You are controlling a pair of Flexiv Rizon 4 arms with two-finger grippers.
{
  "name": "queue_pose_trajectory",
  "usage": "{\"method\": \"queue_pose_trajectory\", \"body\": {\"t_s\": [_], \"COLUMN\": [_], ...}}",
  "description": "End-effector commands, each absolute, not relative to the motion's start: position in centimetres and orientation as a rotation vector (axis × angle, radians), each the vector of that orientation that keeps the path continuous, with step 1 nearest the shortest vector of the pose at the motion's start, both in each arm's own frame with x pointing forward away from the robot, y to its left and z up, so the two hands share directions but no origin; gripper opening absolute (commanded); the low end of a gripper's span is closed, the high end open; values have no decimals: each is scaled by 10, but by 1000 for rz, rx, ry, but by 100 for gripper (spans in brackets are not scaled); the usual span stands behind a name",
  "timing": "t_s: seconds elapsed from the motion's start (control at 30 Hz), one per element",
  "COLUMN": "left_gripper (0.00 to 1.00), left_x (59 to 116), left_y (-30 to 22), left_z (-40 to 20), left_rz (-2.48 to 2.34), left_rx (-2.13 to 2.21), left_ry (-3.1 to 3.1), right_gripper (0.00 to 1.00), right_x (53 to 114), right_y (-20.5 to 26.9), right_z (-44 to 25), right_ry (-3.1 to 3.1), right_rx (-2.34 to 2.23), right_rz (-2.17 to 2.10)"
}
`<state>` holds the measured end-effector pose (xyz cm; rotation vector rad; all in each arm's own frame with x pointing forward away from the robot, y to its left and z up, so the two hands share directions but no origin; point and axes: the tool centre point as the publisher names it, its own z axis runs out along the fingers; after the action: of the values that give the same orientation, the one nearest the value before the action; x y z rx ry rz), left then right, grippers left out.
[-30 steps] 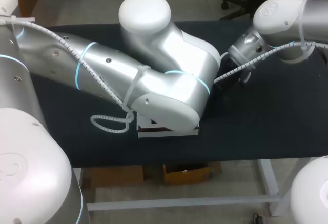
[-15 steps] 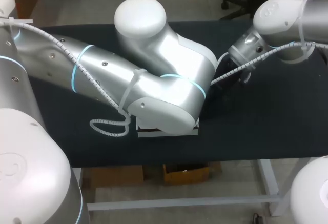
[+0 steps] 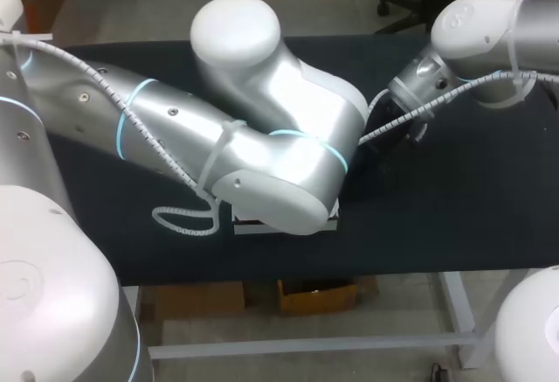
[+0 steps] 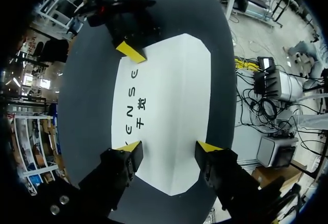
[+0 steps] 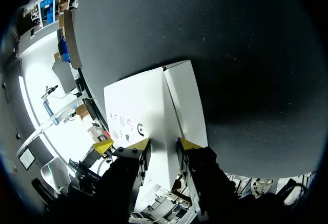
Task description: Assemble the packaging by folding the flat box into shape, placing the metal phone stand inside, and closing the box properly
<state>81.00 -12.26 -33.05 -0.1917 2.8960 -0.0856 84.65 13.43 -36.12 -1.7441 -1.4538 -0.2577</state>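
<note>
The white box (image 4: 169, 96), printed on its top face, lies flat on the black table. My left gripper (image 4: 167, 146) hangs open just above its near end, its yellow tips over the box's two long sides. At the far end my right gripper (image 5: 163, 143) is partly open on the box (image 5: 138, 106) where the printed panel meets a narrower side panel. One of its yellow fingertips (image 4: 130, 52) rests on the top face. In the head view my left arm (image 3: 262, 146) hides all but a strip of the box (image 3: 288, 225). No phone stand is visible.
The black table (image 3: 454, 207) stretches bare to the right of the box and behind it. My right arm (image 3: 454, 59) comes in from the far right corner. A white spiral cable (image 3: 183, 220) dangles from the left arm beside the box.
My left arm has shifted slightly to the left and toward me over the box. The right arm and the box have not moved.
</note>
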Motion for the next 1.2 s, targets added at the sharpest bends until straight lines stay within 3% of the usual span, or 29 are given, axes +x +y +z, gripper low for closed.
{"method": "queue_pose_trajectory", "body": {"t_s": [0.03, 0.7, 0.93, 1.0, 1.2], "left_gripper": [66, 71, 58, 49, 43], "left_x": [809, 824, 826, 826, 826], "left_y": [-122, -125, -125, -125, -125], "left_z": [-331, -343, -346, -346, -348], "left_rz": [-83, -25, -44, -40, -35], "left_rx": [-192, -218, -206, -210, -207], "left_ry": [2896, 2831, 2773, 2764, 2735], "right_gripper": [31, 32, 32, 32, 32], "right_x": [849, 849, 849, 849, 849], "right_y": [136, 135, 135, 135, 135], "right_z": [-362, -362, -362, -362, -361], "right_ry": [-1454, -1455, -1455, -1456, -1457], "right_rx": [-1738, -1738, -1733, -1733, -1733], "right_rz": [-251, -253, -252, -252, -254]}}
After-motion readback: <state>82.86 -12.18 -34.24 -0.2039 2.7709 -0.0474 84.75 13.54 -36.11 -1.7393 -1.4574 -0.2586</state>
